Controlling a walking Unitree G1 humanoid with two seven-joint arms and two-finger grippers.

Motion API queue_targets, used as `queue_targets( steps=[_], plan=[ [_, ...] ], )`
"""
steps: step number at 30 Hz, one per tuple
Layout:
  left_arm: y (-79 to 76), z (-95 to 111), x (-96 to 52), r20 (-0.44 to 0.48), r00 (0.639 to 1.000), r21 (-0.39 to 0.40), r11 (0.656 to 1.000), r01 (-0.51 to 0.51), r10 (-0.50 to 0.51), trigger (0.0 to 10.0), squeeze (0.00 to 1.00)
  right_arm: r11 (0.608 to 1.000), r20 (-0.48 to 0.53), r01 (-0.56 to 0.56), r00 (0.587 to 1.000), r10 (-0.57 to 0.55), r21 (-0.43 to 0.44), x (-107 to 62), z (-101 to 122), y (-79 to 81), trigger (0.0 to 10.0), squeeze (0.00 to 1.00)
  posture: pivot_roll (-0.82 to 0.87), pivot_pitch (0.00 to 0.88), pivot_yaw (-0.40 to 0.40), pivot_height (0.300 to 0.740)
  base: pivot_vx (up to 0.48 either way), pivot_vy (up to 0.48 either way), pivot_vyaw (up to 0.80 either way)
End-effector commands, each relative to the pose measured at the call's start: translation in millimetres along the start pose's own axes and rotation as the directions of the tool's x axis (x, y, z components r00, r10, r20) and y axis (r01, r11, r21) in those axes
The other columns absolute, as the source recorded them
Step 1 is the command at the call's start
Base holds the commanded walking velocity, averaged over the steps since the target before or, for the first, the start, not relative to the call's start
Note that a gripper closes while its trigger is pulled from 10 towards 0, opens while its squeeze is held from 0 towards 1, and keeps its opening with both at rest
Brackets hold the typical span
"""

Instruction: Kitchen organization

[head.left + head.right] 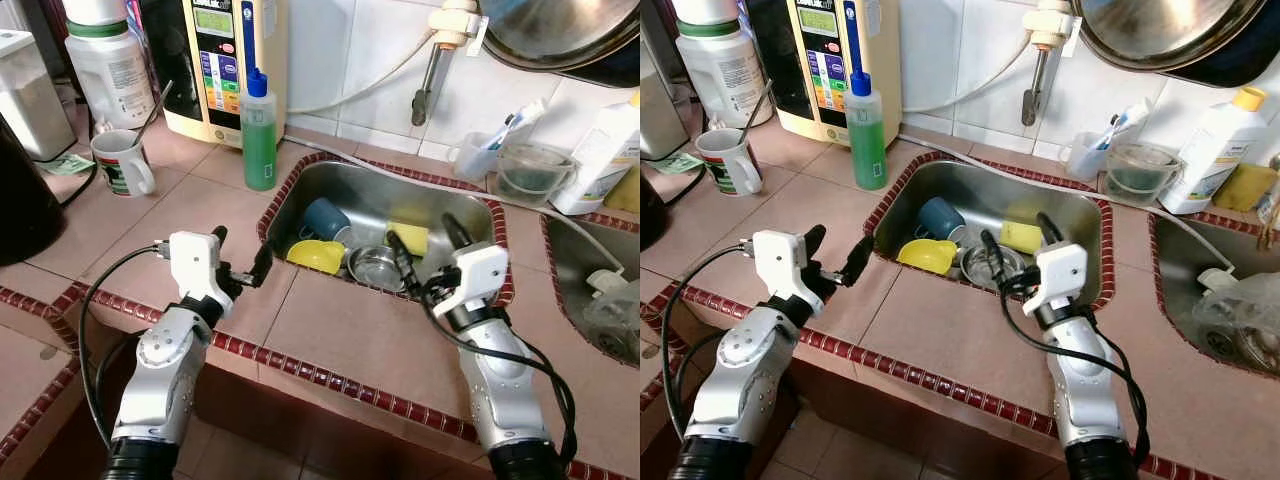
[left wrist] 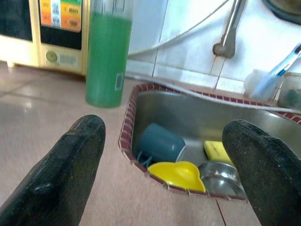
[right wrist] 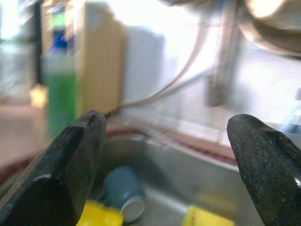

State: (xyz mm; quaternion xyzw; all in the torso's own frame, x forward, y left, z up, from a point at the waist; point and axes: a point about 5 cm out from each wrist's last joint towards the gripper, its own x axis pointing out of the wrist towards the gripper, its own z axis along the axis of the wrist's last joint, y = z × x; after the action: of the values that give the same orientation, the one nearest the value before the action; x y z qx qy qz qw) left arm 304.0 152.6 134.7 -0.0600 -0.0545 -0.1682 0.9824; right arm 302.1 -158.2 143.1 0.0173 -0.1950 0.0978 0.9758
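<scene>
Dishes in the sink [image 1: 300,185], a blue cup [image 1: 325,217] and yellow bowl [image 1: 316,254], lie ahead between both grippers; right gripper [image 1: 425,245] nearer, left gripper [image 1: 240,255] at the worktop's sink edge, both spread apart.

Home kitchen | steel sink [image 1: 470,215] holding dishes | tiled counter [image 1: 340,345] | dish soap bottle [image 1: 259,130] | mug [image 1: 122,162]

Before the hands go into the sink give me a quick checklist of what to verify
1. Left hand open and empty: ok.
2. Right hand open and empty: ok, over the sink's near edge.
3. Dishes in reach: ok; blue cup, yellow bowl, steel bowl and yellow sponge lie in the basin.
4. Green soap bottle upright, clear of the left hand: ok.
5. Water in the basin: cannot tell.
</scene>
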Motion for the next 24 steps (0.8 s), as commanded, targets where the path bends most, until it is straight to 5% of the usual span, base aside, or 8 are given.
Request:
queue_targets(
  steps=[1,8,24],
  plan=[
    [-0.9,9,0.6,0.04,0.999,0.018,1.0,0.005,-0.005,10.0,0.0,0.999,0.022,0.047,0.999,-0.047,0.006,-2.1,7,-2.9,10.0,0.0,0.08,0.0,-0.043,0.74,0.0,0.0,0.0],
    [-0.2,13,-10.8,0.074,0.997,-0.012,1.0,-0.018,0.019,10.0,0.0,0.997,0.034,0.071,0.997,-0.072,0.023,-14.3,17,12.2,10.0,0.0,0.07,0.0,-0.04,0.74,0.0,0.0,0.0],
    [-3.2,14,-18.6,0.053,0.998,0.017,1.0,-0.019,0.018,10.0,0.0,0.996,-0.005,0.093,0.996,-0.093,0.007,-16.9,17,9.3,10.0,0.0,0.08,0.0,-0.046,0.74,0.0,0.0,0.0]
  ],
)
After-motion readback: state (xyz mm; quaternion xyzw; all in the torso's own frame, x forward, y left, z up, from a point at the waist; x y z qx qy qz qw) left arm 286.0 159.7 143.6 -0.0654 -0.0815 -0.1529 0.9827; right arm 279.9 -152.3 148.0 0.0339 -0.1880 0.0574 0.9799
